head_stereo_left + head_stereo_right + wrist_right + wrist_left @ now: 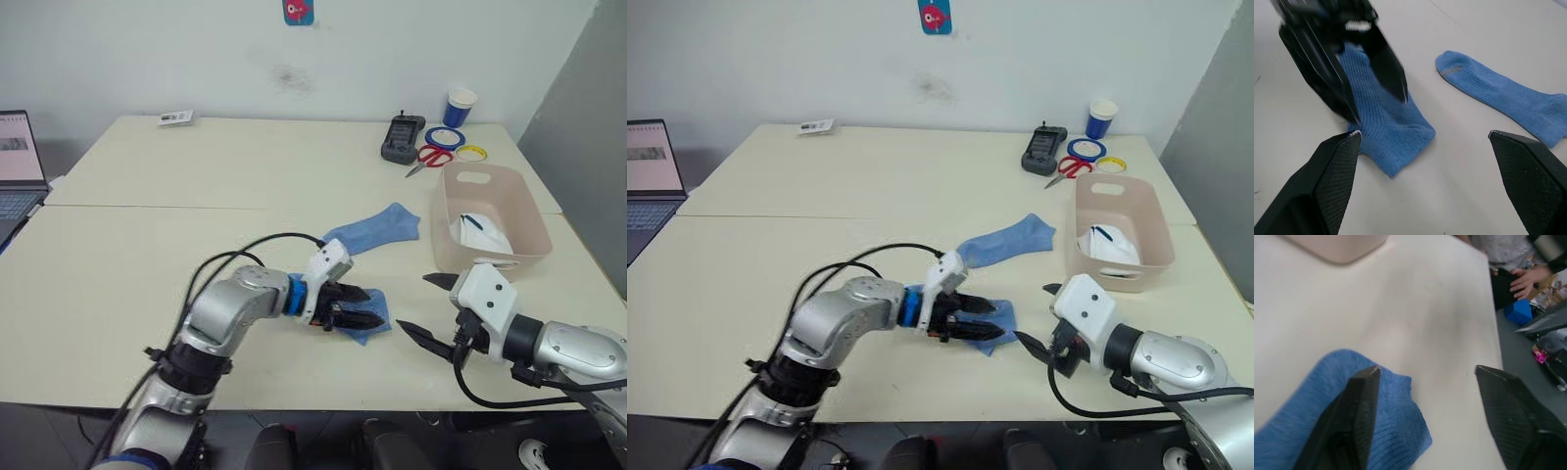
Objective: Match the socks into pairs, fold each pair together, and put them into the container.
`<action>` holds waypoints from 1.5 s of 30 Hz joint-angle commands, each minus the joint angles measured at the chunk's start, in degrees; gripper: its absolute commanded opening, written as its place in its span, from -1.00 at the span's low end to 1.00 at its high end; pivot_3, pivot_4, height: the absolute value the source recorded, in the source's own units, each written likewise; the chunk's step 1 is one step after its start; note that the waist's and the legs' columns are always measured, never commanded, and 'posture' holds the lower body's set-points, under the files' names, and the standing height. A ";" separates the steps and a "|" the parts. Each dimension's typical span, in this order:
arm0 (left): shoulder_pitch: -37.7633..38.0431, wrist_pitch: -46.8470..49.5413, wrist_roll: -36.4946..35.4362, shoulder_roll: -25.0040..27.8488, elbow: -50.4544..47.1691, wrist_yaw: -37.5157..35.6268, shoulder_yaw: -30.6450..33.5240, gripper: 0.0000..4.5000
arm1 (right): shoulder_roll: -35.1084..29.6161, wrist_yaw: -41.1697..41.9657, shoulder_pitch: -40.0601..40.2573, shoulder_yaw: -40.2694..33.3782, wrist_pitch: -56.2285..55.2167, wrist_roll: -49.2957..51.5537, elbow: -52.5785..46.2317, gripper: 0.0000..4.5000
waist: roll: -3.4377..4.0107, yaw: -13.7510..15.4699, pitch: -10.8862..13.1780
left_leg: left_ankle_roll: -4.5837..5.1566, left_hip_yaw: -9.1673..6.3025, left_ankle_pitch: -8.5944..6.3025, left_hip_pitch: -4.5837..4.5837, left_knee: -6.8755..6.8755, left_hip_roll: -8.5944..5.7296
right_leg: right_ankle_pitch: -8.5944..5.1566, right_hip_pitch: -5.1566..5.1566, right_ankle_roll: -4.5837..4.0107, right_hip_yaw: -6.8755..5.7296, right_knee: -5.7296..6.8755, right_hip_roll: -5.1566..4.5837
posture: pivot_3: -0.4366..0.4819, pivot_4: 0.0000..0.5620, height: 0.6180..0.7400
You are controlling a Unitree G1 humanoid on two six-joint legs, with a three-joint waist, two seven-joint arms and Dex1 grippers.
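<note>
Two light blue ribbed socks lie on the bench: the near sock (pixel 1383 127) sits under the spread left pincer (pixel 355 305), the far sock (pixel 377 228) stretches toward the container (pixel 519 217). The right pincer (pixel 431 308), spread wide, hovers just right of the near sock.

Two light blue socks lay on the worktop (pixel 147 255): one (pixel 377 227) stretched out, the other (pixel 370 323) beneath the left claw (pixel 364 306). One container (pixel 524 211) held at least one white sock (pixel 480 235). Beyond it sat one paper cup (pixel 459 106), one pair of scissors (pixel 428 159), two tape rolls (pixel 444 136), one black device (pixel 403 139) and one laptop (pixel 18 166).
</note>
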 commanded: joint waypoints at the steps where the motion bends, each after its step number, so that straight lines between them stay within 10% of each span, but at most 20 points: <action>1: -2.16 -20.59 3.34 7.89 6.49 -13.98 1.63 0.81 | -0.57 0.49 -0.93 -0.84 -1.02 1.54 -1.56 1.00 | 0.02 0.02 -0.01 | 0.00 0.01 0.00 0.03 -0.01 0.00 | 0.00 0.01 -0.01 -0.01 0.00 0.00 | -0.05 -0.47 0.87; 7: -7.89 -55.87 13.62 16.30 30.11 -29.19 -3.70 0.81 | -1.66 0.36 -0.58 1.79 -1.33 1.60 -1.70 1.00 | 0.05 0.28 -0.03 | 0.01 0.15 0.00 -0.04 0.00 -0.05 | -0.01 0.00 -0.02 0.02 -0.12 -0.03 | -0.05 -0.47 0.87; 17: -18.31 -88.27 25.50 14.43 59.04 -27.44 -10.40 0.81 | -2.87 -0.81 1.17 5.04 -1.31 0.87 -2.29 1.00 | 0.01 0.34 -0.02 | 0.03 0.18 -0.02 -0.16 0.02 -0.06 | -0.01 -0.03 -0.01 0.00 -0.20 -0.02 | -0.05 -0.47 0.87; 22: -20.16 -99.10 31.41 10.62 66.80 -22.05 -10.28 0.25 | -4.41 -0.33 1.06 7.03 -4.84 -2.21 -1.07 1.00 | -0.01 0.34 -0.01 | 0.03 0.16 -0.02 -0.16 0.02 -0.05 | -0.01 -0.03 -0.01 -0.03 -0.18 -0.01 | -0.05 -0.47 0.87; 30: -19.03 -104.38 30.53 8.96 69.39 -22.97 -9.13 -0.96 | -6.26 1.35 -2.48 21.76 -16.25 -14.98 5.37 1.00 | -0.02 0.18 -0.03 | 0.02 0.17 -0.01 -0.10 0.03 -0.03 | 0.00 -0.02 0.00 -0.02 -0.11 0.05 | -0.05 -0.47 0.87; 38: -16.94 -100.18 26.71 10.37 67.03 -26.49 -6.83 -0.98 | 0.13 4.72 -9.50 33.41 -25.30 -23.88 19.47 1.00 | -0.06 0.11 -0.04 | 0.03 0.16 -0.01 -0.11 0.04 0.03 | 0.00 -0.04 -0.01 -0.02 -0.10 0.19 | -0.05 -0.47 0.87; 45: -15.60 -99.43 26.43 10.61 65.24 -26.51 -5.92 -1.00 | 1.56 8.96 -9.27 30.94 -26.13 -22.53 25.92 0.12 | -0.06 0.18 -0.04 | 0.03 0.17 -0.01 -0.09 0.06 0.04 | 0.00 -0.04 -0.02 -0.01 -0.08 0.18 | -0.05 -0.47 0.87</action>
